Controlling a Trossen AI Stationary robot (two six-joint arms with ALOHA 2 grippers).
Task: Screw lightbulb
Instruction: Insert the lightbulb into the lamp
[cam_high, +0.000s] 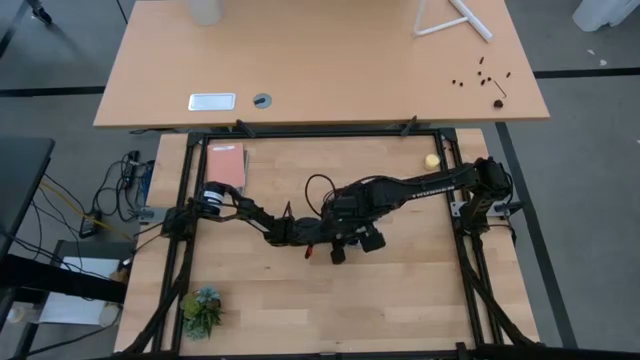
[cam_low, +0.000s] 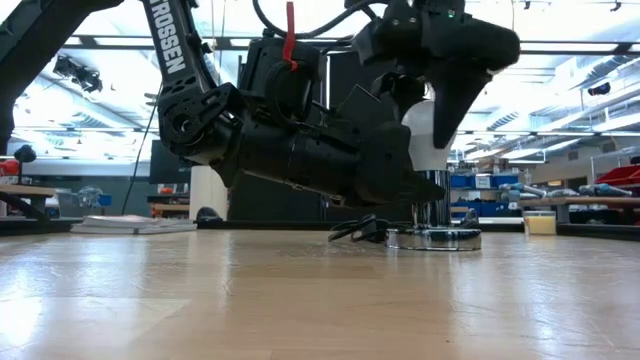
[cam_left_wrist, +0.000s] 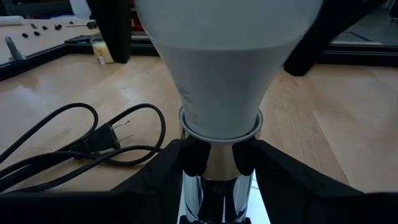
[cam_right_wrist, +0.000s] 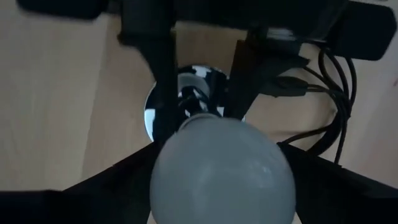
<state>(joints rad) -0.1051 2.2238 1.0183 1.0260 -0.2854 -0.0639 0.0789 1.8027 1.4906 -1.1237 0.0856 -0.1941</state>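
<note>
Left wrist view: the bulb (cam_left_wrist: 221, 68) stands upright in the socket (cam_left_wrist: 214, 186), whose stem the left jaws clamp, likely to stop it turning. From above, the right jaws flank the globe, apart, apparently between twists.

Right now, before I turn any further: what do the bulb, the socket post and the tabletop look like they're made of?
The lightbulb looks like frosted white glass or plastic: matte, opaque, no glare.

The socket post under it looks like polished chrome metal: it mirrors its surroundings. Its base disc shines the same way.

The table looks like light wood or laminate with a satin finish: grain lines and plank seams show.
</note>
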